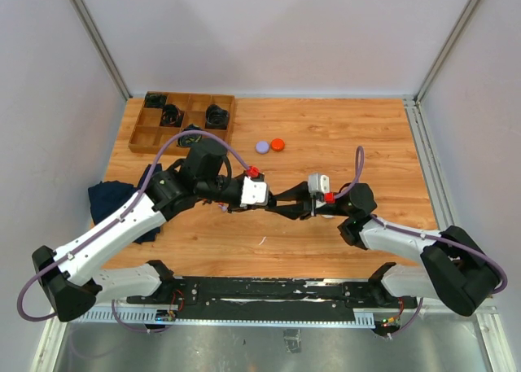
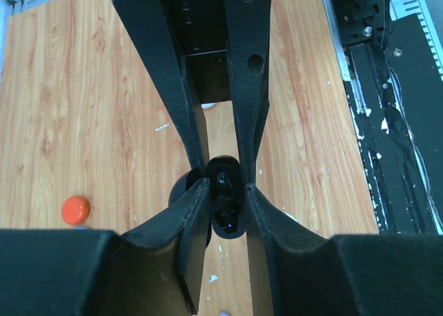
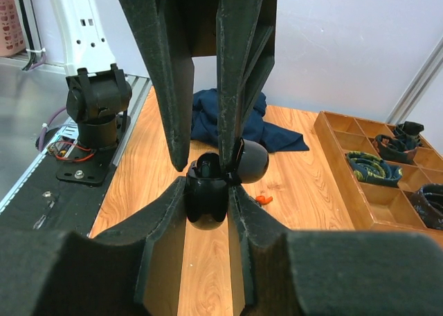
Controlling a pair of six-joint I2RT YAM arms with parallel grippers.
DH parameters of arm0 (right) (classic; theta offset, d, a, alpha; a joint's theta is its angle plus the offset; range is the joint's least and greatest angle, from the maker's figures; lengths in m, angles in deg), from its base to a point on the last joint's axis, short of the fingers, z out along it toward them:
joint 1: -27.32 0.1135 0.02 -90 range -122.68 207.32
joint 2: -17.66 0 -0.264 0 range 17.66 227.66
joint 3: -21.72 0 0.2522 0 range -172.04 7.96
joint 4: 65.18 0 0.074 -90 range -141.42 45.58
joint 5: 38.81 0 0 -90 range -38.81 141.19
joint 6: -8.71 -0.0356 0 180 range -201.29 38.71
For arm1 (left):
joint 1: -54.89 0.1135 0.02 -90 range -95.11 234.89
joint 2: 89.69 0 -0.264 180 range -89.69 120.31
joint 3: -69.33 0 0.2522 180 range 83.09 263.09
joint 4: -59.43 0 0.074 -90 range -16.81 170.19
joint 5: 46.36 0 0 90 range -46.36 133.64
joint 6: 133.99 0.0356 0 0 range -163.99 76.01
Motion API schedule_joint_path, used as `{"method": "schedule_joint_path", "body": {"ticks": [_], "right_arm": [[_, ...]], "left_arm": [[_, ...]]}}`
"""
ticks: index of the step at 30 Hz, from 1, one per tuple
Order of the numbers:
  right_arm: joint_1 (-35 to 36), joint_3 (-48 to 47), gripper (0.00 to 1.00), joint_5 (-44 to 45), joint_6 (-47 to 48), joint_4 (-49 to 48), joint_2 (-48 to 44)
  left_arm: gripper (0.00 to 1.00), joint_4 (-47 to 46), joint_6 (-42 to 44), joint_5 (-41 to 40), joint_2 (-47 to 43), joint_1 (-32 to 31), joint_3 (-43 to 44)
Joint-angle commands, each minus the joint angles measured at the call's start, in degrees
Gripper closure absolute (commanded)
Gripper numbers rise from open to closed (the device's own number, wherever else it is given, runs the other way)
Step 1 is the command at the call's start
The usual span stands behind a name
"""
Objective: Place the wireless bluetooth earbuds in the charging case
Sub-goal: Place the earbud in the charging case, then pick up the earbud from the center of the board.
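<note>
Right gripper (image 3: 210, 186) clamped the glossy charging case (image 3: 205, 209), likely light and slippery, at its flanks; left gripper (image 2: 225, 190) straddled it, grip undeterminable.

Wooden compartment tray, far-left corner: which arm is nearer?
Left. The left arm bends just beside the wooden compartment tray's near edge; the right arm is across the table, the right gripper holding the black charging case mid-table.

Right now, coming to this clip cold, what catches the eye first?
At the centre, the right end effector clamps a glossy black charging case, and the left end effector meets it tip to tip. Beyond them lie an orange disc and a purple disc.
</note>
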Motion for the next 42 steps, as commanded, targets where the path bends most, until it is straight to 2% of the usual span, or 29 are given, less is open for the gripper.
{"method": "schedule_joint_path", "body": {"ticks": [1, 9, 15, 20, 24, 31, 36, 42], "right_arm": [[-0.1, -0.4, 0.89, -2.6, -0.3, -5.9, -0.5], [-0.4, -0.2, 0.89, 0.2, 5.9, 2.1, -1.4], [-0.9, 0.7, 0.89, 3.2, 10.2, 6.8, -1.5], [-1.0, 2.1, 0.89, 8.0, 13.1, 10.6, -2.8], [-1.0, 3.1, 0.89, 13.8, 15.8, 16.1, -4.9], [-1.0, 4.6, 0.89, 21.0, 17.5, 18.4, -5.6], [-1.0, 5.7, 0.89, 22.7, 18.2, 18.0, -5.2], [-1.0, 7.2, 0.89, 23.1, 17.6, 14.6, -3.2]], "left_arm": [[0.64, -0.5, 1.3, -2.2, -0.9, 0.2, -1.1], [0.48, -3.3, 0.1, -4.1, -4.9, 0.2, -2.3], [0.35, -8.2, -4.0, -6.9, -8.8, 0.2, -5.5], [0.26, -15.8, -16.9, -16.4, -12.0, 0.2, -10.1], [0.11, -20.5, -31.6, -29.1, -12.7, 0.2, -12.2], [0.12, -23.0, -47.2, -41.9, -12.1, 0.2, -15.7], [0.12, -21.1, -52.9, -49.2, -10.2, 0.6, -19.0], [0.13, -17.2, -60.3, -51.5, -8.8, 7.1, -22.9]]}}
